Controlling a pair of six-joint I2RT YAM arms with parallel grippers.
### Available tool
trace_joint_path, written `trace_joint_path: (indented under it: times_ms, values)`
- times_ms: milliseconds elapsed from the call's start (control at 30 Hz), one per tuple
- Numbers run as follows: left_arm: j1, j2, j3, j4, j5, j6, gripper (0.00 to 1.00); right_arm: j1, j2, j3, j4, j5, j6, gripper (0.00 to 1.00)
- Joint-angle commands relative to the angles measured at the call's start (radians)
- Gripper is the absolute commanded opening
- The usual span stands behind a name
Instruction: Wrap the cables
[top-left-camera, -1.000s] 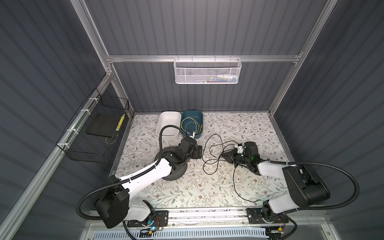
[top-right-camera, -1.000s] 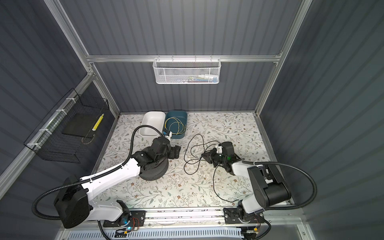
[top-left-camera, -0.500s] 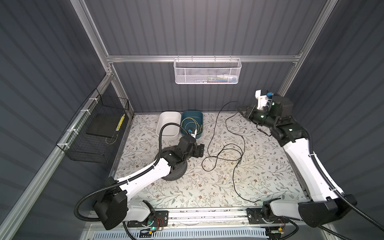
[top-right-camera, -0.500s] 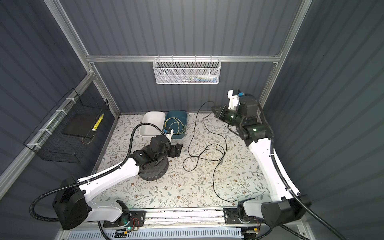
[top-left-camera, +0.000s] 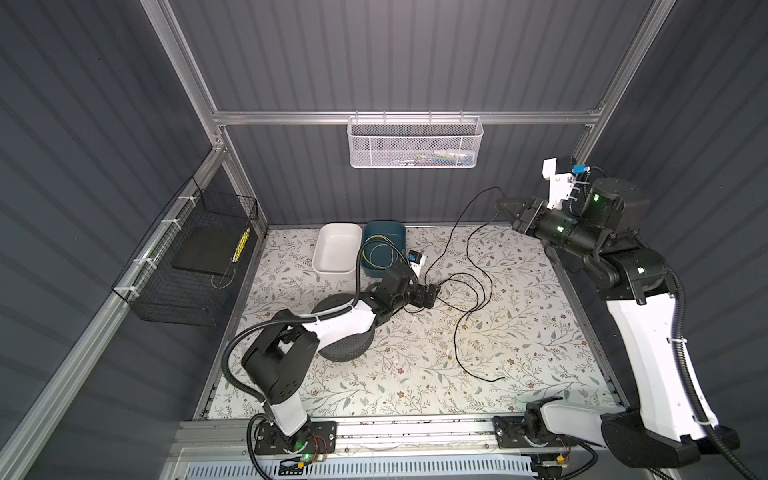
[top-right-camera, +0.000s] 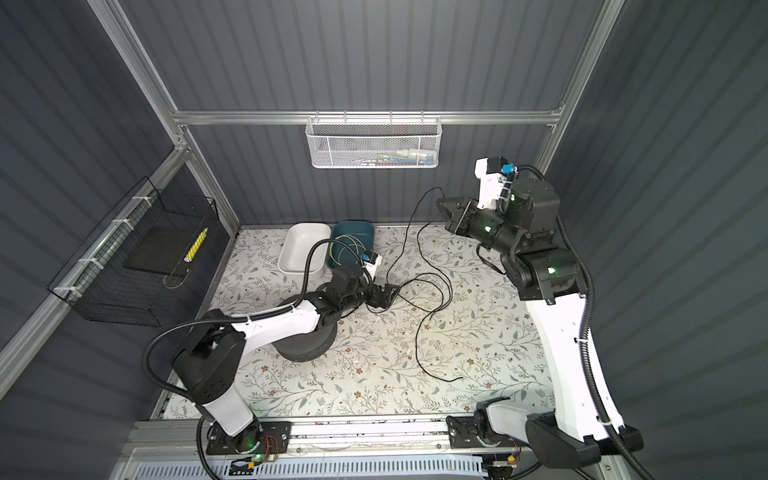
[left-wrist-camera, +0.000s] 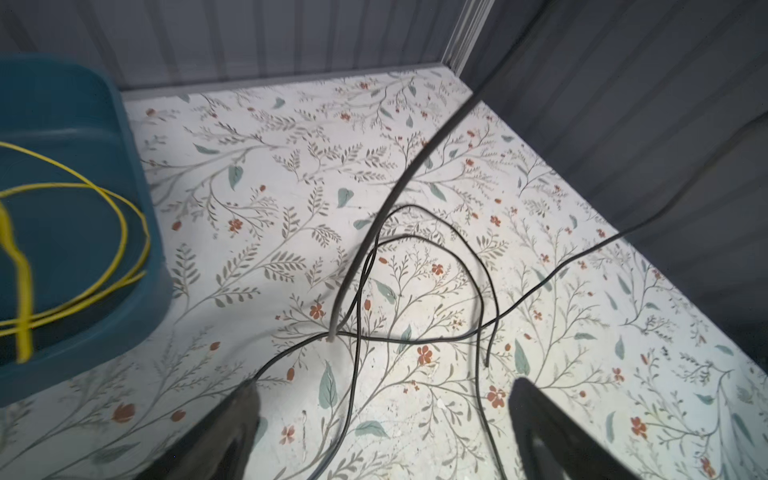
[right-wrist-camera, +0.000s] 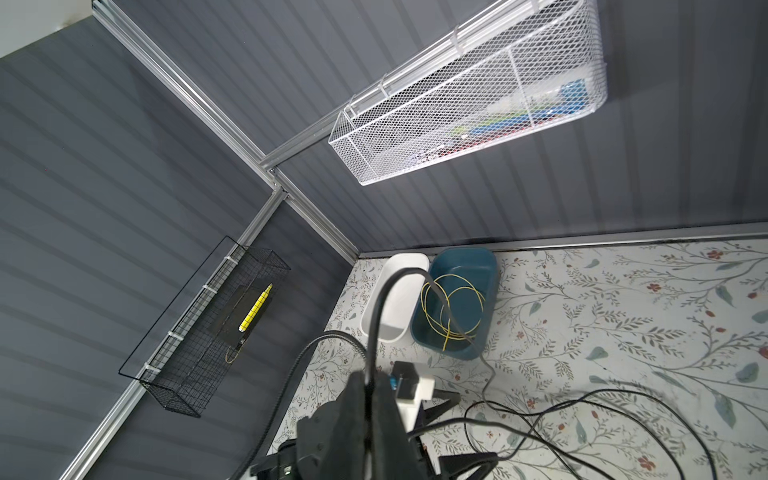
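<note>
Slack-drawing step, likely: right gripper (top-left-camera: 503, 205), far from teal bin (top-left-camera: 400, 239), clamps black cable (left-wrist-camera: 409, 176); left gripper (top-left-camera: 430, 294) beside bin, jaws apart; next, pinch loop.

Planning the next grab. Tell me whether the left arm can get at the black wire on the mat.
Probably yes. The left end effector is open, low over the mat, and strands of the black wire lie below its jaws; nothing blocks them.

The mat (top-left-camera: 540, 324) was patterned — grey-green sprigs and rust-red flowers on off-white. A black wire (left-wrist-camera: 355, 276) and a yellow wire (left-wrist-camera: 24, 291) were seen, a teal bin (left-wrist-camera: 62, 104), a white bin (top-left-camera: 336, 245), a white mesh basket (top-left-camera: 413, 145), a black grid basket (top-left-camera: 174, 299). The walls (top-left-camera: 395, 54) were striped grey.
</note>
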Motion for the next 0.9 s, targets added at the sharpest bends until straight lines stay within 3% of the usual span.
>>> trace_joint_path:
  times_ms: [0, 200, 333, 600, 867]
  values:
    - [0.019, 0.074, 0.078, 0.138, 0.099, -0.012, 0.70, -0.001, -0.055, -0.018, -0.037, -0.004, -0.033, 0.00]
    - [0.022, 0.139, 0.132, 0.127, 0.022, -0.026, 0.02, -0.019, -0.157, -0.114, -0.058, -0.007, -0.026, 0.00]
    - [0.022, 0.061, 0.130, 0.038, -0.018, 0.050, 0.00, -0.062, -0.252, -0.230, -0.073, 0.043, -0.049, 0.00]
    - [0.022, -0.150, 0.190, -0.192, -0.054, 0.173, 0.00, -0.261, -0.334, -0.309, -0.092, 0.003, -0.076, 0.00]
    - [0.023, -0.280, 0.362, -0.387, -0.040, 0.228, 0.00, -0.379, -0.289, -0.308, -0.030, 0.035, -0.071, 0.00]
